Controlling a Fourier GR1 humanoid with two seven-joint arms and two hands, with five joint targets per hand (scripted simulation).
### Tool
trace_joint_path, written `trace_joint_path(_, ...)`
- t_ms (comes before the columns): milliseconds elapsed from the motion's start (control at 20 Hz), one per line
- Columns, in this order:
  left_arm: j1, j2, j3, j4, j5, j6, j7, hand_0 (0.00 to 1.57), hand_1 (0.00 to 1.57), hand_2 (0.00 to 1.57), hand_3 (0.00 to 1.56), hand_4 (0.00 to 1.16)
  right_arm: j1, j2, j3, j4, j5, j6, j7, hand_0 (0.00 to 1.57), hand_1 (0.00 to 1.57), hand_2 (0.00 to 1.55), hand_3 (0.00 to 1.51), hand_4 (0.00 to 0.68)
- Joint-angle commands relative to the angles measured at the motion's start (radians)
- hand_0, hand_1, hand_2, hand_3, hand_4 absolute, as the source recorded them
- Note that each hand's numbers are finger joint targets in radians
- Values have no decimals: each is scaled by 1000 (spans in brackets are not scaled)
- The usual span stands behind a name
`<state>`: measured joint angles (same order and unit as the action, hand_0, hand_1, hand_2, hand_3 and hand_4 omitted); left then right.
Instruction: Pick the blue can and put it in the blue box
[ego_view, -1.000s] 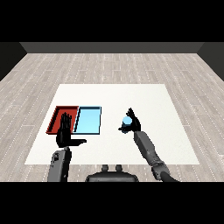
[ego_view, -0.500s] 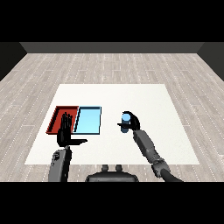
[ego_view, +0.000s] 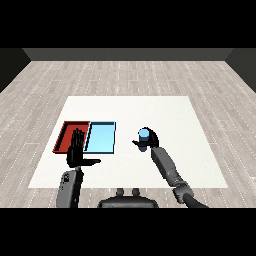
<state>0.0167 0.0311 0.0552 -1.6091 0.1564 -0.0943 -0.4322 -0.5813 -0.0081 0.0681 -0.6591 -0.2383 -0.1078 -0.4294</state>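
The blue can (ego_view: 143, 135) is upright in my right hand (ego_view: 148, 142), whose fingers and thumb curl round it, a little to the right of the light blue tray (ego_view: 100, 137). The can seems to be lifted just off the white table. Nothing lies in the blue tray. My left hand (ego_view: 77, 152) is held up at the lower left, fingers straight and thumb out to the right, in front of the near edge of both trays and holding nothing.
The red tray (ego_view: 71, 136) lies against the left side of the blue tray, partly behind my left hand. The white table (ego_view: 165, 112) extends to the right and far side, with grey wooden floor around it.
My right hand has stayed with the can in roughly the same place. The left hand has moved slightly to the right.
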Motion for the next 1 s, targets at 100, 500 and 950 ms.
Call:
trace_joint_path(100, 3, 15, -6, 54, -23, -22, -31, 0, 0, 0, 0, 0, 58, -6, 26, -210, 32, -26, 80, 1494, 1494, 1454, 1411, 651)
trace_joint_path(500, -44, -30, -127, 93, -82, 52, 52, 0, 0, 0, 0, 0, 51, -21, 27, -299, 60, 18, 74, 1493, 1493, 1451, 1405, 648)
trace_joint_path(950, -152, -31, -205, 192, -51, 100, 104, 0, 0, 0, 0, 0, 74, 7, 66, -458, 87, -10, 106, 1429, 1429, 1451, 1423, 660)
